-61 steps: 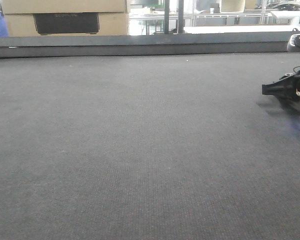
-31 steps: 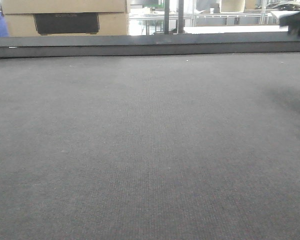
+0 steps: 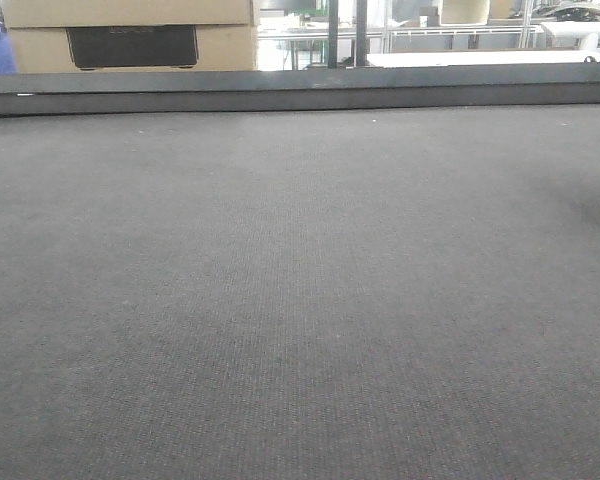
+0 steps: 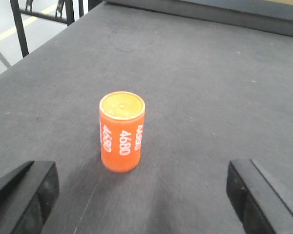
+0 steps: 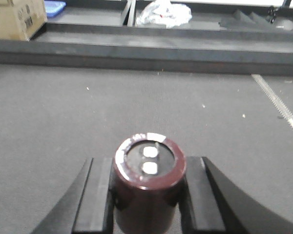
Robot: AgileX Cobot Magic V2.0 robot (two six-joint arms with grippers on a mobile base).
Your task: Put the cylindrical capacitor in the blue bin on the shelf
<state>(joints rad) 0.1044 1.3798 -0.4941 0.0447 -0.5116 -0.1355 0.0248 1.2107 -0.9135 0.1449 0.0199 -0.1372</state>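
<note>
The cylindrical capacitor [image 5: 149,170], dark maroon with a silvery rim and two pale terminals on top, stands upright between the black fingers [image 5: 95,195] of my right gripper [image 5: 147,204], which is shut on it above the grey mat. In the left wrist view my left gripper [image 4: 144,204] is open, its two fingertips wide apart, with an orange cylinder [image 4: 121,134] marked 4680 standing upright on the mat just ahead of them and untouched. Neither gripper shows in the front view. The shelf is out of view. Something blue [image 5: 53,7] lies far back left; I cannot tell whether it is the blue bin.
A grey felt-covered table [image 3: 300,300] has a raised dark rail [image 3: 300,90] along its far edge. Cardboard boxes [image 3: 130,35] stand behind the rail at the left. A crumpled white bag [image 5: 163,13] lies beyond the rail. The table's left edge [image 4: 34,53] drops to the floor.
In the front view the right gripper, low at the right edge a second ago, rose to the top right corner and has now left the frame.
</note>
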